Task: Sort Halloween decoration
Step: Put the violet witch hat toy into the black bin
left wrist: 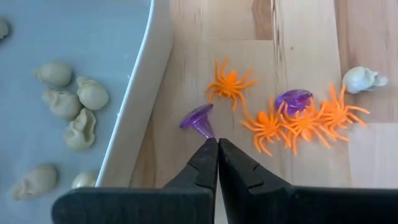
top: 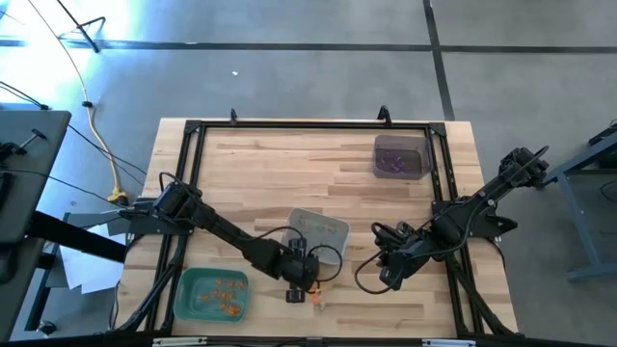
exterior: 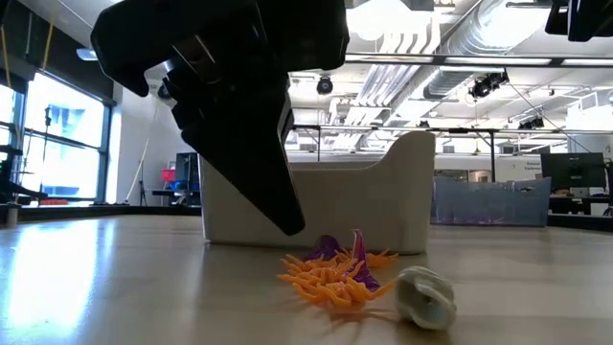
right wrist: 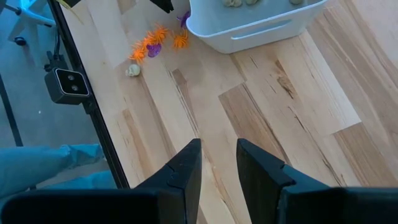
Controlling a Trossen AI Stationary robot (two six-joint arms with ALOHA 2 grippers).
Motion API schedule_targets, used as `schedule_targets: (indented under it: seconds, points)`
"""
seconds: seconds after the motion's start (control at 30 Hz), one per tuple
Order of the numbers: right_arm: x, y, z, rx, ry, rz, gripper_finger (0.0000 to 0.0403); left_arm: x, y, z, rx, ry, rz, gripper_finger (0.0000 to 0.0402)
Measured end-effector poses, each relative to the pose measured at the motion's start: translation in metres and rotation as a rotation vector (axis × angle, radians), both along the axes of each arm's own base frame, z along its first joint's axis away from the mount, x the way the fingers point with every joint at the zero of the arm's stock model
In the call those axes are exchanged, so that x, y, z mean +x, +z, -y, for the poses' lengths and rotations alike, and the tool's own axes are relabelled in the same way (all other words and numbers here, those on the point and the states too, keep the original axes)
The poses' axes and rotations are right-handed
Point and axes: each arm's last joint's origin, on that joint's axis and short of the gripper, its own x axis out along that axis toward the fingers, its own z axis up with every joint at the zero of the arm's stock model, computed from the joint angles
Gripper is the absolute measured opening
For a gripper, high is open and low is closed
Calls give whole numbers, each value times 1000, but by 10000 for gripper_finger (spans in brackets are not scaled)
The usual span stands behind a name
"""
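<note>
Spiders (left wrist: 292,121): four orange, loose.

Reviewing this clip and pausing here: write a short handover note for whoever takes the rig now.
Left gripper: shut, empty, just above a purple trinket beside the grey tray, at the table's front.
Right gripper: open, empty, waiting over bare wood to the right.
Done: pale skulls in the grey tray, orange pieces in the green tray, purple pieces in the dark tray.
Left: the purple piece below the left gripper; on the table several orange spiders, another purple piece and one pale skull.
</note>
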Motion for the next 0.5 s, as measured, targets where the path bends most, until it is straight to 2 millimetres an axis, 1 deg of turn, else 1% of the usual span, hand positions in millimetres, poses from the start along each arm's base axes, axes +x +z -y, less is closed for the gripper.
schedule_targets:
  seconds: [0.17, 0.5]
  points:
    - [0, 0, 0, 1, -1, 0, 94, 0, 1, 0, -5, 5, 3, 20]
    - [0, 0, 0, 0, 0, 0, 94, 2, 1, -1, 19, -9, 22, 102]
